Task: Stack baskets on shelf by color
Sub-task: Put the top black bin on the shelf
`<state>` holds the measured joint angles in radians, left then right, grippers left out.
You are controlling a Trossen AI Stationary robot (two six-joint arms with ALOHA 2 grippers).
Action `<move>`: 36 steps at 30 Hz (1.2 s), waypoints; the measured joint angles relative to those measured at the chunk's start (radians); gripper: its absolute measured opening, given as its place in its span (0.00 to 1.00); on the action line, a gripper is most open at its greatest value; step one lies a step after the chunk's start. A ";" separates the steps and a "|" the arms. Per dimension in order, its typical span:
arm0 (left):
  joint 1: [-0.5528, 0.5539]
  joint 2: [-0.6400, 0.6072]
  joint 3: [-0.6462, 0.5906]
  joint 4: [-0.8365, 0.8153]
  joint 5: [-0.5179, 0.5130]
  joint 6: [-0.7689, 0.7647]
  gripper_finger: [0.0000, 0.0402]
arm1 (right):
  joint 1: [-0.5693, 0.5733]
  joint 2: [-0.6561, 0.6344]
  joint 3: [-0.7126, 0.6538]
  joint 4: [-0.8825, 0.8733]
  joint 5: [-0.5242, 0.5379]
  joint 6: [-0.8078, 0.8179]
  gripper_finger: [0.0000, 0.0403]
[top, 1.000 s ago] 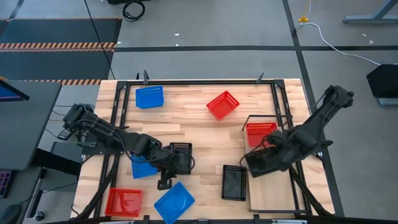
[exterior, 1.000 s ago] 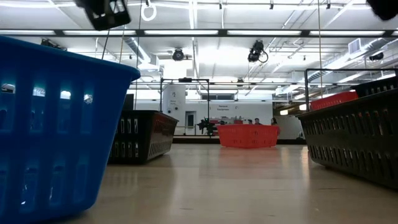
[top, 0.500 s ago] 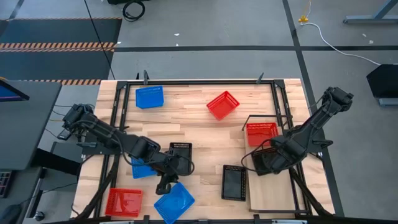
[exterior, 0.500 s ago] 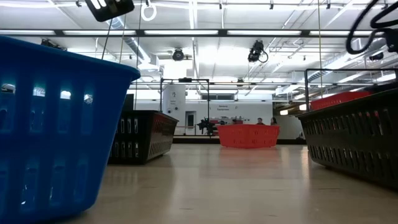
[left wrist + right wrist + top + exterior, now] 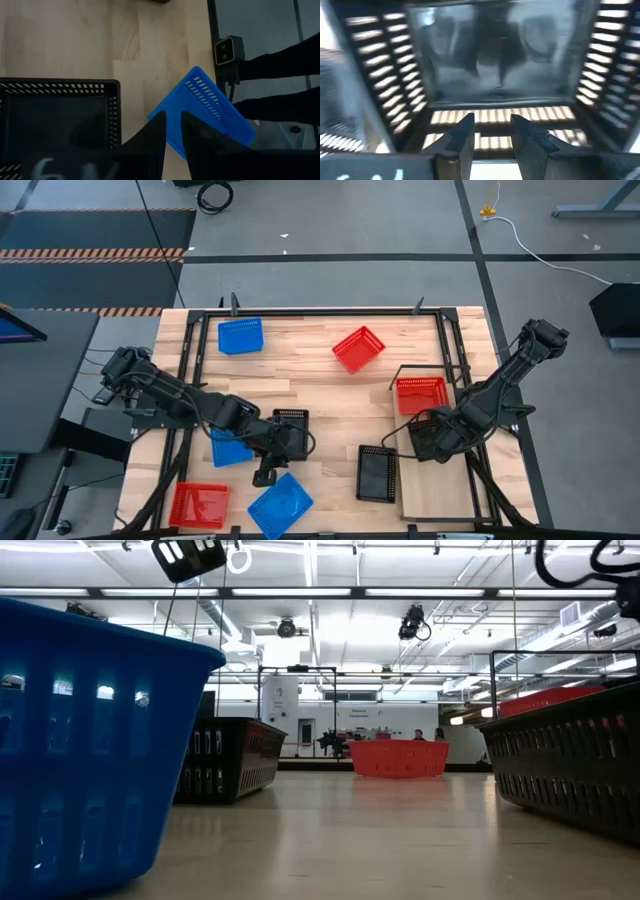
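Observation:
My right gripper (image 5: 432, 442) is shut on a black basket (image 5: 412, 442) above the middle of the shelf (image 5: 440, 495), a pale board in a black wire frame at the table's right. A red basket (image 5: 420, 393) rests by its floor on the shelf's far end. My left gripper (image 5: 265, 476) hovers above the table between a black basket (image 5: 292, 423) and a blue basket (image 5: 282, 505). In its wrist view my left gripper (image 5: 172, 132) shows its fingers nearly together, touching nothing, with the blue basket (image 5: 210, 112) beyond. My right gripper (image 5: 492, 132) comes from above, pointing down into the black basket's open top. Its fingers (image 5: 467, 132) are at the slatted wall (image 5: 495, 117) nearest the wrist. Blur hides how they grip it. The floor (image 5: 495, 60) faces the camera, and the basket hangs below the fingers.
On the tabletop lie a black basket (image 5: 377, 472) beside the shelf, a blue one (image 5: 232, 450) under my left arm, a red one (image 5: 198, 502) at the near left, a blue one (image 5: 240, 336) at the far left, and a red one (image 5: 358, 348) far centre.
My right gripper has lowered the black basket a little toward the shelf board. The other baskets have stayed where they were.

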<state>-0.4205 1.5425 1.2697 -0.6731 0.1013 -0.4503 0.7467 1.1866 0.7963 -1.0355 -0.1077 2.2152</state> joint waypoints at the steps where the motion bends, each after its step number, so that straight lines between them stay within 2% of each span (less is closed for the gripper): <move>1: 0.004 0.000 0.000 0.000 0.000 0.001 0.16 | -0.005 0.000 0.000 0.019 0.015 -0.010 0.32; 6: 0.010 0.000 0.000 0.000 0.000 0.019 0.15 | -0.023 0.000 0.000 0.102 0.132 -0.061 0.32; 12: 0.010 0.000 0.000 0.000 0.000 0.028 0.16 | -0.068 0.038 -0.002 0.075 0.125 -0.105 0.32; 20: 0.010 0.000 0.000 0.000 0.001 0.024 0.15 | -0.152 0.073 -0.002 0.155 0.160 -0.169 0.32; 36: 0.008 0.000 0.000 0.000 0.001 0.010 0.14 | -0.259 0.072 -0.002 0.164 0.140 -0.261 0.32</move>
<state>-0.4126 1.5425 1.2697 -0.6735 0.1026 -0.4404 0.4874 1.2588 0.7940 -0.8716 0.0319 1.9546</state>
